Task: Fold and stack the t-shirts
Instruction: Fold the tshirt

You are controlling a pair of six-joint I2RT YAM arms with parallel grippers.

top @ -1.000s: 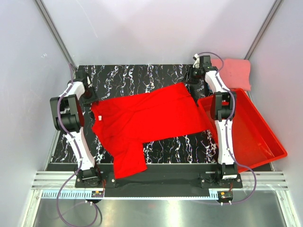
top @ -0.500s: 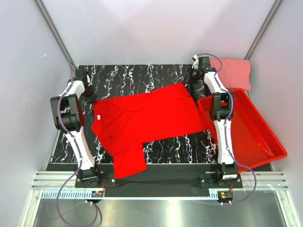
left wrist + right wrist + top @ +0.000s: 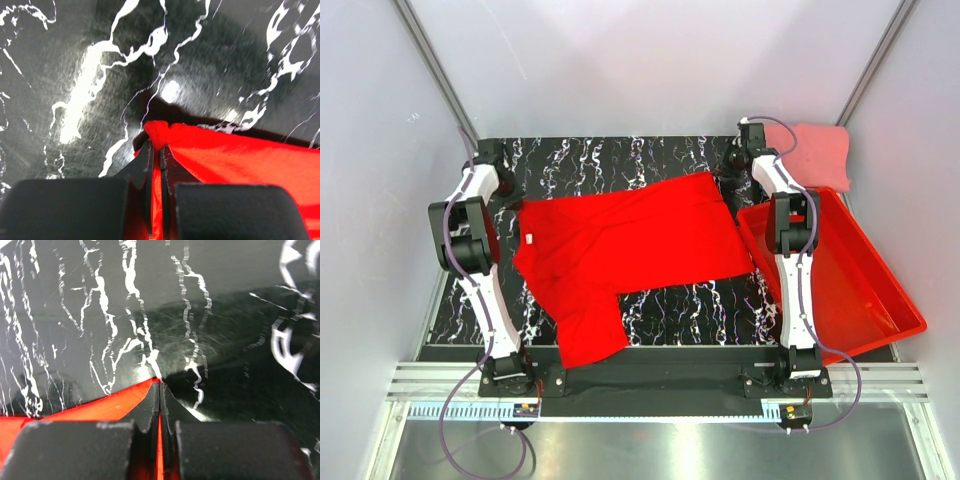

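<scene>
1. Clamping the left claw [image 3: 156, 145] down on a bunched far-left corner of the bright red t-shirt [image 3: 630, 240], with the jaws all but meeting and cloth pinched between them.
2. Pinching the right claw [image 3: 160, 387] closed on the shirt's far-right corner, with only a thin red edge showing in the slit.
3. Likely pulling the shirt toward the far side to straighten it: gripping the far edge at both ends, with the shirt lying spread across the middle of the black marbled bench [image 3: 600, 160] and one sleeve trailing toward the near edge.
4. Probably calling next for releasing both corners.
5. Watching the red plastic bin [image 3: 865, 280] sitting right against the shirt's right side and possibly snagging dragged cloth.
6. Leaving alone the salmon-pink t-shirt [image 3: 818, 150], lying at the far right corner beyond the bin.
</scene>
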